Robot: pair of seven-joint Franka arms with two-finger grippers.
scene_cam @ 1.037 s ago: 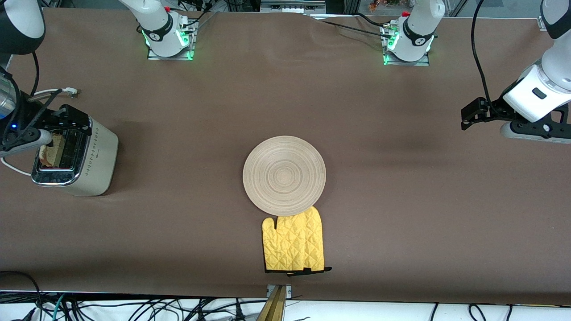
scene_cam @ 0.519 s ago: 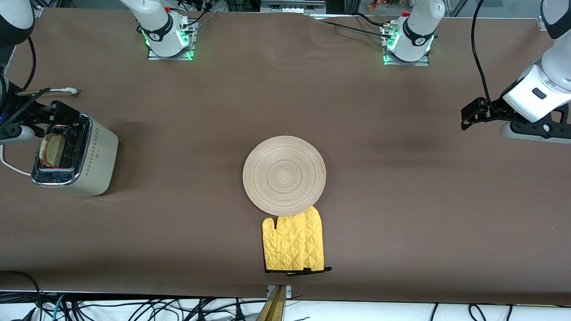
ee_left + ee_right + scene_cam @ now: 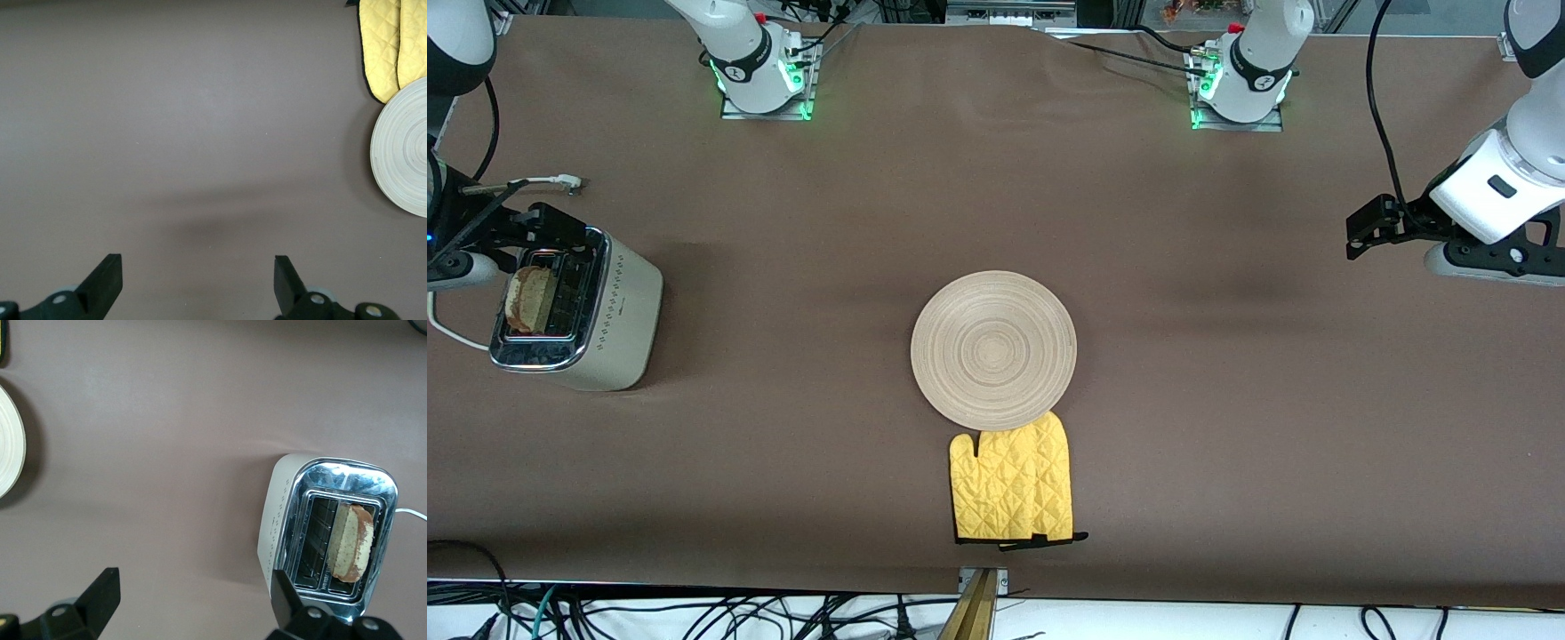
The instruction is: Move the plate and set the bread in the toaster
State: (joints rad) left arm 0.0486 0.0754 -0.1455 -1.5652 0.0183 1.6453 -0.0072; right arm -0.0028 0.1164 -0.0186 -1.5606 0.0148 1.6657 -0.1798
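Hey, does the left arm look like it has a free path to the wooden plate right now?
Probably yes. The left gripper hangs open and empty over bare table toward the left arm's end, and nothing stands between it and the plate. The yellow oven mitt only touches the plate's nearer edge, so the rest of the rim is free.

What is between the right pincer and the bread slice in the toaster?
Nothing visible. The open right pincer hangs above the cream-beige chrome-topped toaster; the tan wholegrain bread slice stands uncovered in one slot.
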